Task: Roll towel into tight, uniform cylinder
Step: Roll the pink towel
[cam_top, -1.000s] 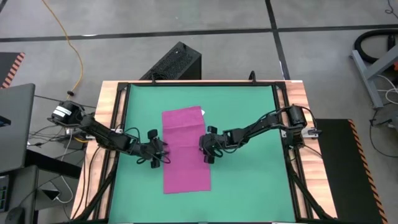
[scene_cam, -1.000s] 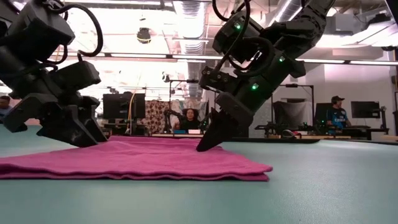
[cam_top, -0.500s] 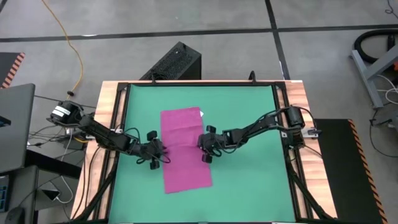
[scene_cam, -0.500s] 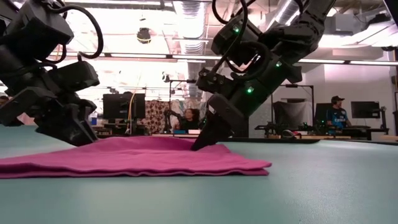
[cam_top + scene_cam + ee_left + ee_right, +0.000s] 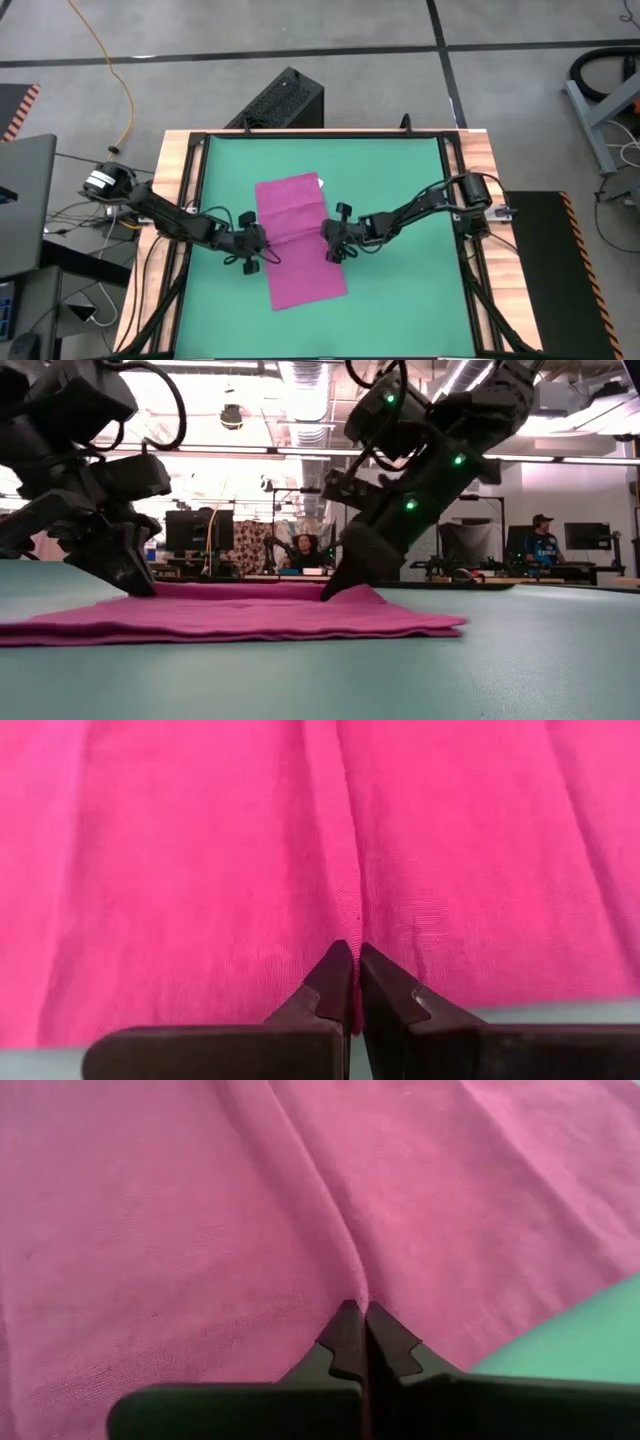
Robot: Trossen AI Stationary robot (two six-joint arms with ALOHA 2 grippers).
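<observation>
- Left pincer [image 5: 262, 243] pinches the towel's [image 5: 297, 240] left edge.
- Right pincer [image 5: 330, 238] pinches its right edge.
- Towel lies flat, long axis front-to-back, slightly skewed on the mat [image 5: 400, 190].

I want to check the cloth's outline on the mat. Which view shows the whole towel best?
The high view: the entire towel lies flat on the green mat, every edge visible. The low view shows it edge-on; both wrist views show only pinched fabric up close.

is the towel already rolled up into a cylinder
No, in the high view the towel lies spread flat on the green mat, pinched at its two long edges by the left claw and right claw.
</observation>
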